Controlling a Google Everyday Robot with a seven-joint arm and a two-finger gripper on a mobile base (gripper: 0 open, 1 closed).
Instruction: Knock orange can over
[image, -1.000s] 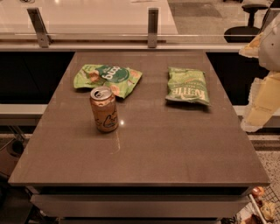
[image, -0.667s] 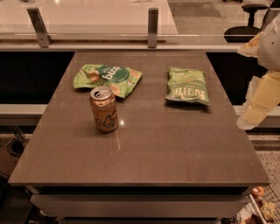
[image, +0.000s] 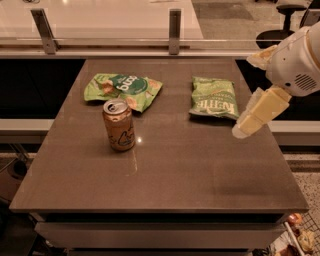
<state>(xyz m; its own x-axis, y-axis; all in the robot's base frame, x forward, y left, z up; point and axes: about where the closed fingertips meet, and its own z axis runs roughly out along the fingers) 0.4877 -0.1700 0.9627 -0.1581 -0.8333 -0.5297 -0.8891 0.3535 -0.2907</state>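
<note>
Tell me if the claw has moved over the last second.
Yes. The claw has moved left, from past the right edge of the table inward, to beside the right green bag. The can has not moved.

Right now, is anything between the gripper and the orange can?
No. Only bare table lies between the gripper, over the table's right edge, and the orange can. The right-hand green snack bag lies just behind that path.
</note>
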